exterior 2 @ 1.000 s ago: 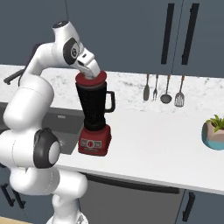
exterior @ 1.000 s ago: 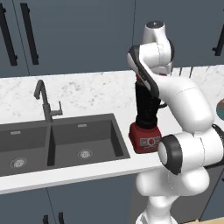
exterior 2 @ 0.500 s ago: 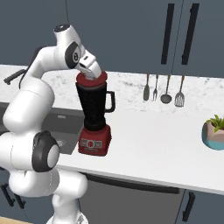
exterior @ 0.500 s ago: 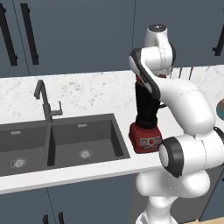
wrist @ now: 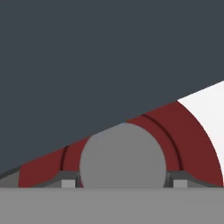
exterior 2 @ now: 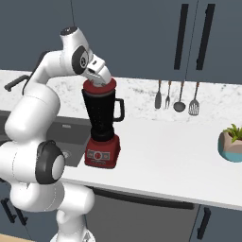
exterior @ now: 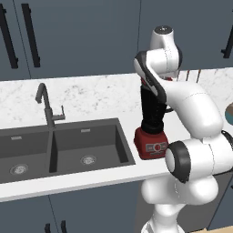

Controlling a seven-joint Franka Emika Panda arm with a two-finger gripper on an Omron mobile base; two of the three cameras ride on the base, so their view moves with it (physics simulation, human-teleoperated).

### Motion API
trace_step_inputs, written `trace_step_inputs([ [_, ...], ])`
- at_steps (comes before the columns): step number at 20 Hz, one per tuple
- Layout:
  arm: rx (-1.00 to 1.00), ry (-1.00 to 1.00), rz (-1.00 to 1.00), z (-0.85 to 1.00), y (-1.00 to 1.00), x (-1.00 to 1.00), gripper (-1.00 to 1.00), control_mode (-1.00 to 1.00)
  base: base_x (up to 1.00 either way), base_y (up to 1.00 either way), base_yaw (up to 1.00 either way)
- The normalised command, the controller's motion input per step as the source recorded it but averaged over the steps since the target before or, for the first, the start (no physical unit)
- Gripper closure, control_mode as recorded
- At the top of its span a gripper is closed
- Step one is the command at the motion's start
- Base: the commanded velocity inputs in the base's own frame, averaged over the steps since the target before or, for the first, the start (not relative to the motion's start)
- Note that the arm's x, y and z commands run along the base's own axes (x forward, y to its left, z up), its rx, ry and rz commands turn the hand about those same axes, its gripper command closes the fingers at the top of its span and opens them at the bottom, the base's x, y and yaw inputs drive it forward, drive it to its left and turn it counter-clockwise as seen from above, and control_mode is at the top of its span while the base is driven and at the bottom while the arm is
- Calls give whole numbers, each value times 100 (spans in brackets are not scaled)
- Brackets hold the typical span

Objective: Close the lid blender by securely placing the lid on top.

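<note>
Right now the blender (exterior 2: pixel 102 126) stands upright on the white counter (exterior 2: pixel 165 156), just right of the dark double sink (exterior: pixel 59 148), red base down, buttons facing front, side handle pointing toward the hanging utensils (exterior 2: pixel 177 97). Lid (exterior 2: pixel 100 88) sits on top of the dark jar, red rim visible around the jar mouth in the right base view; looks level there, but how fully it is seated I cannot tell. Claw (exterior 2: pixel 98 78) is right at the lid, tilted, coming in from the upper left in that view. In the hand view the lid (wrist: pixel 192 144) is very close: red ring with a grey round centre, and a fingertip (wrist: pixel 65 180) on each side of that grey centre, touching or almost touching it. So the claw looks pinched on the lid's centre knob, though actual contact is hard to confirm at this closeness. In the left base view the arm covers the jar top; blender base (exterior: pixel 151 144) shows near the counter's front edge. Faucet (exterior: pixel 45 104) stands behind the sink. Potted plant (exterior 2: pixel 231 142) sits far right on the counter, well apart from the blender. Dark cabinets (exterior: pixel 77 36) above.
</note>
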Motion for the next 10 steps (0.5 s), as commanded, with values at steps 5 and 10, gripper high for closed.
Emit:
trace_step_inputs([
  [5, -2, 10, 8, -41, 15, 5, 100, -100, 0, 0, 0],
  [10, 1, 2, 8, -31, 25, -32, 100, -100, 0, 0, 0],
])
